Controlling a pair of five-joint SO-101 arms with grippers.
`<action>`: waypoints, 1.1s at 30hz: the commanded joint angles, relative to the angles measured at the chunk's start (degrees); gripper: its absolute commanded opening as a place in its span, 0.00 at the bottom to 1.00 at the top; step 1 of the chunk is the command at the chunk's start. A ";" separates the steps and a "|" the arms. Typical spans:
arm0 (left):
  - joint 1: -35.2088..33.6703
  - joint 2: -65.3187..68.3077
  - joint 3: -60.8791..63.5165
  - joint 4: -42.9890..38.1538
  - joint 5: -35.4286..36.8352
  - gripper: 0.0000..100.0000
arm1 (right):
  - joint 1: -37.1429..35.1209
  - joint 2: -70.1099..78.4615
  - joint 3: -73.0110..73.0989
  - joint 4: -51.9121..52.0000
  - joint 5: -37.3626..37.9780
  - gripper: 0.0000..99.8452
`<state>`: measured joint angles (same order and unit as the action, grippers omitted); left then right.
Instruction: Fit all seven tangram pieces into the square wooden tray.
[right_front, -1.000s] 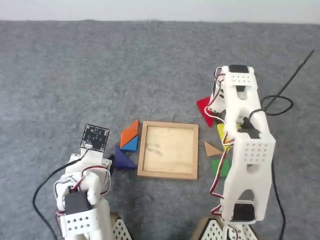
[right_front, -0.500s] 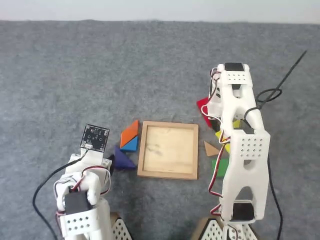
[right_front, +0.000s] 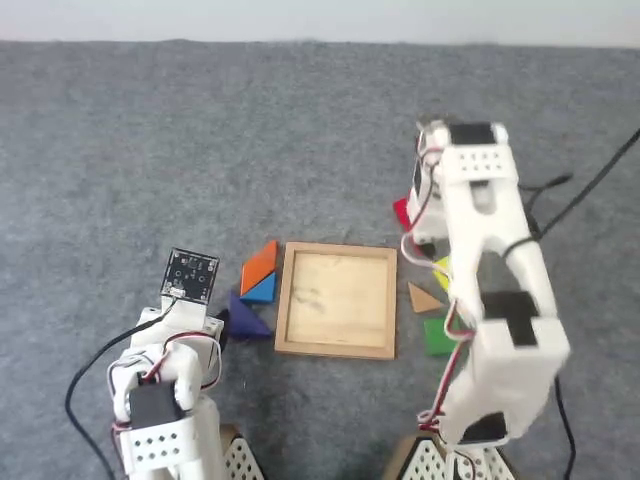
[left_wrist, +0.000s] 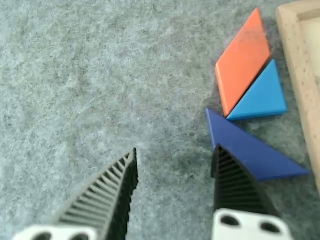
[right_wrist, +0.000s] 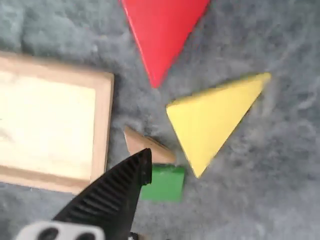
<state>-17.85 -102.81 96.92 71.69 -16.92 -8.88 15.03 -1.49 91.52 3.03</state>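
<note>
**High view.** One square wooden tray (right_front: 283, 300). Seven tangram pieces, all on the grey carpet (right_front: 150, 150) outside it.
- Left of the tray, three: orange parallelogram (right_front: 261, 265), light blue triangle (right_front: 262, 289) and dark blue triangle (right_front: 245, 317).
- Right of the tray, four: red triangle (right_front: 403, 212) and yellow triangle (right_front: 441, 268), both partly hidden under my right arm, then tan triangle (right_front: 425, 298) and green square (right_front: 437, 335).

**Left wrist view.** My left pincer (left_wrist: 175, 152) is partly open and grips nothing. Its right tip sits at the dark blue triangle's near edge. The tray is cut off to one rim.

**Right wrist view.** My right pincer (right_wrist: 131, 182) is spread wide. It overlaps the tan triangle and the green square. The red triangle is cut off at the frame edge.
</note>
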 joint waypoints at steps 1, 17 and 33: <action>0.00 0.18 -0.40 0.35 -0.53 0.23 | -1.36 -10.42 14.68 -13.49 -1.05 0.68; 0.00 0.18 -0.40 0.35 -0.53 0.23 | 6.02 4.44 11.69 -25.01 -9.32 0.38; 0.00 0.18 -0.40 0.35 -0.53 0.23 | 4.35 15.25 0.26 -14.29 -7.47 0.42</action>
<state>-17.85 -102.81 96.92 71.69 -16.92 -4.13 29.71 0.09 76.31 -5.67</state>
